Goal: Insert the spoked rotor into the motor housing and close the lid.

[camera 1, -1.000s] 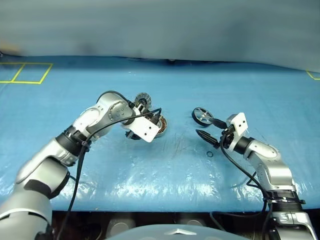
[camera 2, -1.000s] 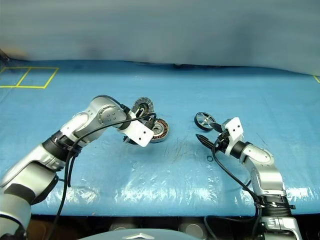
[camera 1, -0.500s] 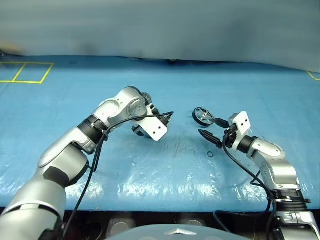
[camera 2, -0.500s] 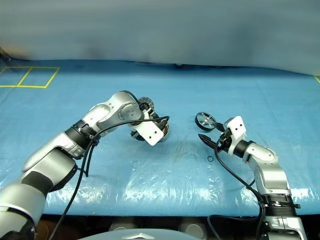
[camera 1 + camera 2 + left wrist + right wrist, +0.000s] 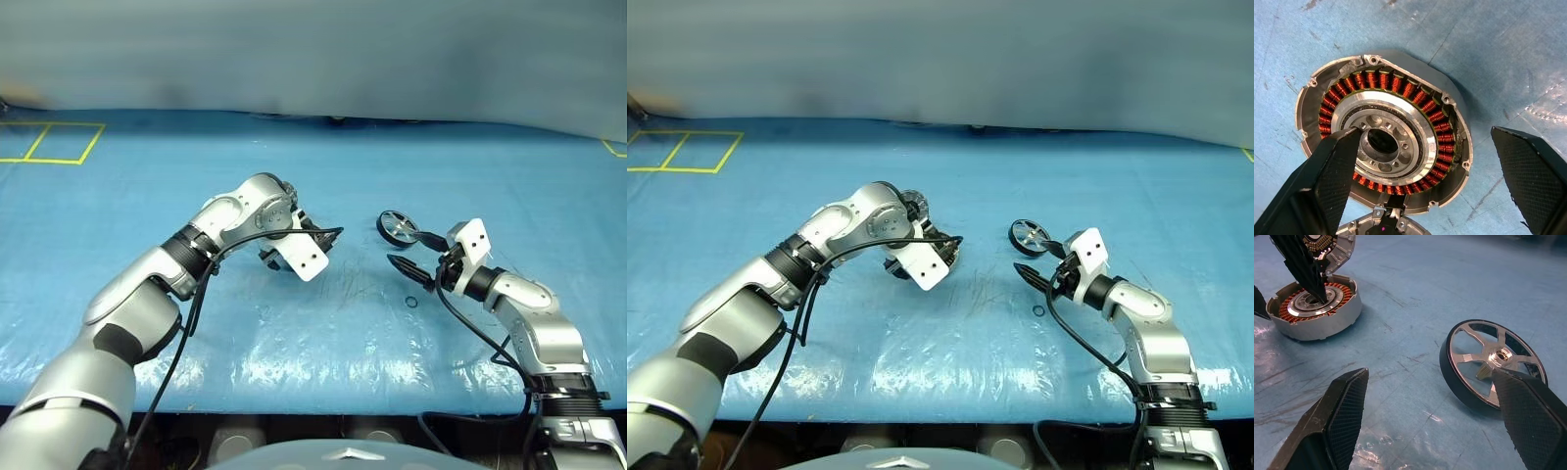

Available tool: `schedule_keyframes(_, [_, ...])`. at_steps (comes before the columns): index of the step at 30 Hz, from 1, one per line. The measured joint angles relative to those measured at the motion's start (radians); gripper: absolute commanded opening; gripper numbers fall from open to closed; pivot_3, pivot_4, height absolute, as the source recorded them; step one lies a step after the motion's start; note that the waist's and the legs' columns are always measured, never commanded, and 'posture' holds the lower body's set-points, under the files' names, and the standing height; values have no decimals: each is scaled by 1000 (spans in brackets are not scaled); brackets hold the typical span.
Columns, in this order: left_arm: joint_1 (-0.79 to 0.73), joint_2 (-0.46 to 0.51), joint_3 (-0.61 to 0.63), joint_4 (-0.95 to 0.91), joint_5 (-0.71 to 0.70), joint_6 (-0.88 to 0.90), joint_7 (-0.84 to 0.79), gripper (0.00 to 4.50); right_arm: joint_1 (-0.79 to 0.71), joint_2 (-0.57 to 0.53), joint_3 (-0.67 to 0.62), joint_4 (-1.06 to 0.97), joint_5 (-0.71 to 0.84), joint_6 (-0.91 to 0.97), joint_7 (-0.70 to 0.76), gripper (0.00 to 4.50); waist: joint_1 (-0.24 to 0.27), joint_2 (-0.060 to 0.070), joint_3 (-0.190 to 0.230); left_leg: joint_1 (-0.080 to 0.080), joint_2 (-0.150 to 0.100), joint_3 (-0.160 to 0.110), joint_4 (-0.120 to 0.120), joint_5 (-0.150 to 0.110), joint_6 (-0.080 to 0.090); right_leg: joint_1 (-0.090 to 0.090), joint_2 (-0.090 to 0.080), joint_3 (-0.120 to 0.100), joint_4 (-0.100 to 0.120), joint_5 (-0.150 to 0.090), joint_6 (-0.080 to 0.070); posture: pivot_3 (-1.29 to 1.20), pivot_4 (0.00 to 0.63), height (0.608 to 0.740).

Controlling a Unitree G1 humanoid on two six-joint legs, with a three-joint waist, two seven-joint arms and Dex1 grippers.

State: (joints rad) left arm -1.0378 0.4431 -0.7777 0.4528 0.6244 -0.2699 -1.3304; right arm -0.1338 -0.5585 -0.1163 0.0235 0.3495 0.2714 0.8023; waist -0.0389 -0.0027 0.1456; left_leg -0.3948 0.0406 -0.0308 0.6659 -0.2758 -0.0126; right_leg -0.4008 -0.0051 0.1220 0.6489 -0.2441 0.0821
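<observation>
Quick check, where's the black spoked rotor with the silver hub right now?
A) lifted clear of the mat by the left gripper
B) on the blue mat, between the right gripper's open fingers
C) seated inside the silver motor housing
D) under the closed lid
B: the black spoked rotor rests on the blue mat, apart from the silver motor housing with copper windings, with the right gripper open around it.

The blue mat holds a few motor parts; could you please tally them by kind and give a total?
Motor housing, with hinged lid: 1
Spoked rotor: 1
Small black O-ring: 1
Total: 3
</observation>
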Motion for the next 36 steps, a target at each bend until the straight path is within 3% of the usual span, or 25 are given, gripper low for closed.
schedule_keyframes(13, [8, 70, 20, -70, 1, -2, -22, 4500, 0, 3, 14, -17, -1, 5, 4, 4192, 2, 0, 0, 0, 0, 0, 2, 0, 0, 0, 0, 0, 2, 0, 0, 0, 150, 740])
schedule_keyframes(33, [74, 67, 19, -99, -4, -3, -64, 4500, -3, 5, 21, -17, -3, 17, 5, 4192, 1, 0, 0, 1, 0, 0, 10, 0, 0, 0, 0, 0, 12, -1, 0, 0, 150, 740])
schedule_keyframes(36, [71, 49, 20, -67, 3, -3, -46, 3902, -3, 9, 21, -17, -3, 17, 4, 4219, 0, 0, 0, 1, 0, -1, 13, 0, 0, 1, 1, 0, 12, -1, 0, 0, 150, 740])
